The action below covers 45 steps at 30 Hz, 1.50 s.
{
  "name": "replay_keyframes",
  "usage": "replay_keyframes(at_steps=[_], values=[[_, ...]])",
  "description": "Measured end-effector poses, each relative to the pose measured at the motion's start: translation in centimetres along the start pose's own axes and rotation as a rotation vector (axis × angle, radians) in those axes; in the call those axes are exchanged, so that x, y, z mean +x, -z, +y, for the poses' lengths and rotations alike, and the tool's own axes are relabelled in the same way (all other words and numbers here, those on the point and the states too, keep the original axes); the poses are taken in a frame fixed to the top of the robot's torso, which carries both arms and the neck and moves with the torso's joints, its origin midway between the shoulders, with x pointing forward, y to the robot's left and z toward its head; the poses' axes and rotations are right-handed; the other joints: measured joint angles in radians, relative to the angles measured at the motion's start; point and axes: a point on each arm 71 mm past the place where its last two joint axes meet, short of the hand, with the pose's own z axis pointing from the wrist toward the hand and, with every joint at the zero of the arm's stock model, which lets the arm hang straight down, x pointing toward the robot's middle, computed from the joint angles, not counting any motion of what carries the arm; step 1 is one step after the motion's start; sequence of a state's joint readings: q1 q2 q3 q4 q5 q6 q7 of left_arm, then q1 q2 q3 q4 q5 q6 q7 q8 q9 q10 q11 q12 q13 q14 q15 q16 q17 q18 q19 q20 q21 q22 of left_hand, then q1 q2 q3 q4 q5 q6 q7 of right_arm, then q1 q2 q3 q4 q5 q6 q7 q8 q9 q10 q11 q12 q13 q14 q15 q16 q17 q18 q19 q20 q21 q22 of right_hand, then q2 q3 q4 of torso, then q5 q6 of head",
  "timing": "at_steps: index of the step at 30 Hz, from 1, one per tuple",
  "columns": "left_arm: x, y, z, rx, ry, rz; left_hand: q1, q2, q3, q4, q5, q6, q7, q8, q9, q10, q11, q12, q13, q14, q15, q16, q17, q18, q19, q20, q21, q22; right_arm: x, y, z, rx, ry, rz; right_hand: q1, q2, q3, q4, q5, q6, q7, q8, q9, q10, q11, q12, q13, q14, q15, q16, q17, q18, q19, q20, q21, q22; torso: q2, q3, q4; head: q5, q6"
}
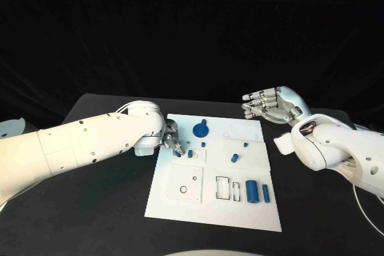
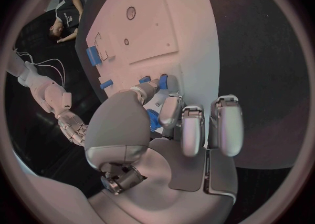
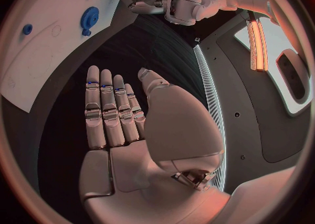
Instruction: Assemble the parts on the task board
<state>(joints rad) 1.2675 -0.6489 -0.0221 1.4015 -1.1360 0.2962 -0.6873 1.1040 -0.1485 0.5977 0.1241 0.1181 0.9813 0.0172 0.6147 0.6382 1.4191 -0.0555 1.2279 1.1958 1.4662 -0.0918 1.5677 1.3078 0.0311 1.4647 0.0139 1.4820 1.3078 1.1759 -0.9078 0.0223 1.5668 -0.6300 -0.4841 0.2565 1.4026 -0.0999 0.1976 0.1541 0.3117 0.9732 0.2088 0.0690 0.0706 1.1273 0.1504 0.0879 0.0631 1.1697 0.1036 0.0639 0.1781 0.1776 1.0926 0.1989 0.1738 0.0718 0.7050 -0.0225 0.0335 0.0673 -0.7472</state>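
Trouble, if it comes, starts at my left hand (image 1: 170, 140), which sits at the left edge of the task board (image 1: 212, 211), fingers bunched over a small blue part (image 2: 155, 120). From the left wrist view I see blue between thumb and fingers, so I judge the hand is pinching that piece, though most of the piece is hidden and I cannot tell how squarely it sits. A shallow pinch like that could let the part twist in its seat as I let go of it.

My right hand (image 1: 273, 105) hovers off the board's far right corner, fingers straight and apart, holding nothing.

On the board I see the blue gear (image 1: 201, 129) near the far edge, a short peg (image 1: 235, 157) toward the middle, and two blue cylinders (image 1: 257, 191) lying side by side near the right edge, beside the outlined rectangular slots (image 1: 226, 188). Another small blue piece (image 1: 190, 153) stands just beside my left fingers.

Crowding is the second risk: my left fingers work close to that neighbouring piece, and a careless sweep could knock it over. The left fingers also hide part of the contact from the head view, so I would be letting go partly blind.
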Motion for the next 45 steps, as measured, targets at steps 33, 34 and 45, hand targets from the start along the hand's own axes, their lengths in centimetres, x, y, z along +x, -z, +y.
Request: replay_keyframes(at_steps=[33, 34, 45], values=[[-0.19, -0.65, 0.05, -0.020, 0.010, 0.012, -0.125, -0.028, -0.267, 0.121, -0.001, 0.043, -0.007, -0.001, -0.032, 0.014, 0.000, 0.019, 0.025, -0.001, -0.007, 0.000, 0.000, 0.000, 0.001, -0.001, 0.028, 0.000, 0.22, 0.06, -0.01, 0.017, -0.007, 0.018, -0.009, 0.001, -0.007, -0.012, 0.000, -0.011, 0.011, -0.004, -0.001, -0.007, 0.007, -0.012, 0.000, -0.004, 0.004, 0.000, -0.031, 0.000, 0.007, 0.007, -0.019, -0.006, 0.000, -0.0001, 0.0005, -0.004, -0.003], [-0.20, -0.65, 0.09, -0.021, 0.011, 0.012, -0.125, -0.028, -0.283, 0.126, -0.003, 0.044, -0.007, -0.001, -0.033, 0.014, 0.000, 0.019, 0.026, -0.001, -0.007, 0.000, 0.000, 0.000, 0.004, -0.004, 0.028, 0.000, 0.22, 0.06, -0.01, 0.017, -0.007, 0.018, -0.009, 0.001, -0.007, -0.012, 0.000, -0.011, 0.011, -0.004, -0.001, -0.007, 0.007, -0.012, 0.000, -0.004, 0.004, 0.000, -0.031, 0.000, 0.007, 0.007, -0.019, -0.006, 0.000, -0.0001, 0.0004, -0.004, -0.003], [0.00, -0.38, 0.51, -0.017, 0.026, 0.001, -0.092, 0.005, -0.376, 0.153, -0.004, 0.046, -0.011, 0.000, -0.037, 0.018, -0.003, 0.024, 0.036, -0.001, -0.007, 0.000, 0.000, 0.000, 0.004, -0.004, 0.028, 0.000, 0.22, 0.06, -0.05, 0.020, -0.008, 0.021, -0.009, 0.001, -0.010, -0.015, 0.000, -0.011, 0.011, -0.004, -0.001, -0.011, 0.011, -0.012, 0.000, -0.007, 0.007, 0.000, -0.035, 0.000, 0.007, 0.007, -0.024, -0.006, -0.001, -0.0010, 0.0006, -0.006, -0.002]])
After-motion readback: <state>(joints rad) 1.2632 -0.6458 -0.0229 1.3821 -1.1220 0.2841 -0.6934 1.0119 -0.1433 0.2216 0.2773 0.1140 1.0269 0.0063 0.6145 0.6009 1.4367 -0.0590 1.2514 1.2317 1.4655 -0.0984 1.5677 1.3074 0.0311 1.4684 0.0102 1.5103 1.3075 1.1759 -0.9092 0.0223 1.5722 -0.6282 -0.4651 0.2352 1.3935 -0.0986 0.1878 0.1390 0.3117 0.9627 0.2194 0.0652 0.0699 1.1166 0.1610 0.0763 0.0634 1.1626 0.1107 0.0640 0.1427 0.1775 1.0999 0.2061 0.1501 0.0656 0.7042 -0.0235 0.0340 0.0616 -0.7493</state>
